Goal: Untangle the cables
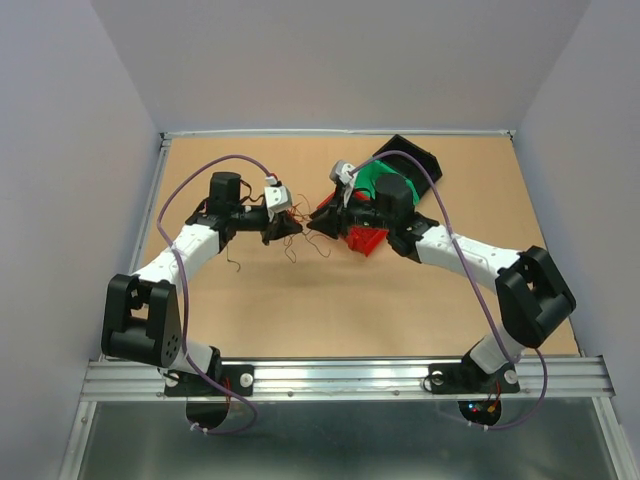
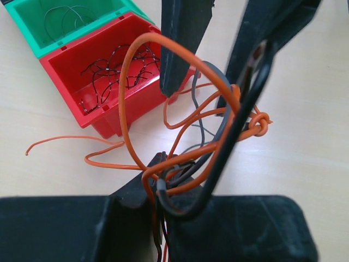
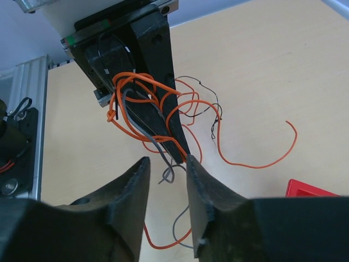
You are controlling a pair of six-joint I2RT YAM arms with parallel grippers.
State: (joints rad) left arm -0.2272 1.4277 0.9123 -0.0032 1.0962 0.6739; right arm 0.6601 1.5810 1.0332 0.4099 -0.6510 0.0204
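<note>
The cables are a small tangle [image 2: 260,122] of thin orange, grey and black wires. My left gripper [image 2: 158,164] is shut on the tangle and holds it just above the table centre [image 1: 298,238]. My right gripper [image 3: 167,161] is open and faces the left one nose to nose [image 1: 316,222]. Its two fingers [image 2: 182,43] straddle the far side of the tangle. In the right wrist view the orange loops [image 3: 139,82] wrap the left gripper's fingers. A grey wire end [image 3: 173,172] hangs by the gap between the right jaws, which close on nothing.
A red bin [image 2: 103,117] with black wires in it stands beside a green bin [image 2: 38,33] with grey wires, just right of the grippers [image 1: 365,240]. A black tray [image 1: 412,160] lies at the back. Loose orange wires [image 3: 256,162] hang from the left gripper.
</note>
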